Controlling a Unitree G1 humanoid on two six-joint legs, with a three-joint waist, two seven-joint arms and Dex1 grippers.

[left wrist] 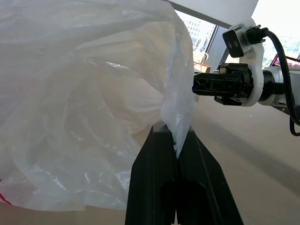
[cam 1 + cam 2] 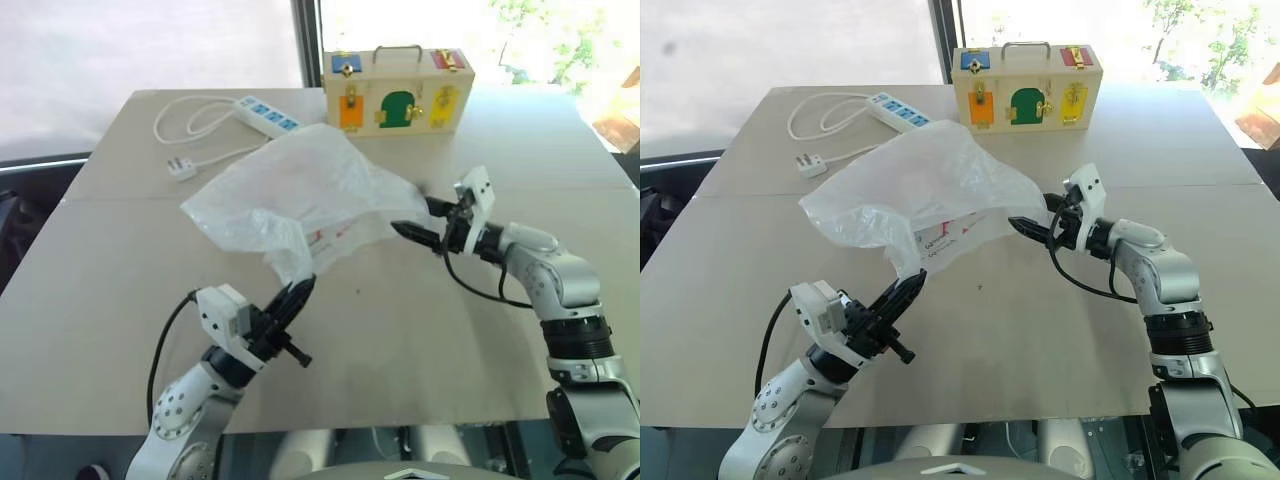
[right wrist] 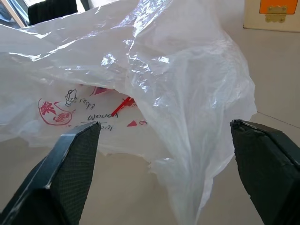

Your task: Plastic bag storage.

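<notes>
Clearly the thin plastic bag (image 2: 290, 200) may slip or tear: the left claw (image 2: 292, 300) pinches only one narrow twisted fold, while the right claw (image 2: 1032, 226) stands spread beside it, holding nothing. The bag is crinkly, translucent white with red print, puffed up over the table's (image 2: 420, 340) middle.

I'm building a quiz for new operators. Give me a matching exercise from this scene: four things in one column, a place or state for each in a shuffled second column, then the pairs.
Things:
1. left claw
2. right claw
3. wooden latch box
4. white power strip

States or places:
A. far edge of the table, handle on top
B. open, beside the plastic bag
C. shut on a pinch of the bag
D. far left of the table, cord looped

Pairs: 1-C, 2-B, 3-A, 4-D
</notes>
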